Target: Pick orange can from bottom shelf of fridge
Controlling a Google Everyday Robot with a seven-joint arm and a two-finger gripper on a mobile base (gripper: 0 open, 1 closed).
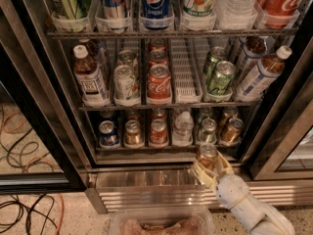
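Note:
The fridge (pixel 161 182) stands open in the camera view. Its bottom shelf (pixel 166 147) holds a blue can (pixel 108 134), an orange can (pixel 132 133), a red can (pixel 158 131), a clear bottle (pixel 183 127), a green can (pixel 208 130) and an amber can (pixel 231 130). My gripper (pixel 209 164), with yellowish fingers on a white arm, is shut on another orange can (pixel 207 152). It holds this can upright just in front of the shelf's right front edge, above the steel grille.
The rack above holds tea bottles (pixel 90 82), a Coca-Cola can (pixel 159 84) and green cans (pixel 221 77). A right door frame (pixel 279 146) stands close to my arm. Cables (pixel 24 204) lie on the floor at left. A clear plastic bin (pixel 161 223) sits below.

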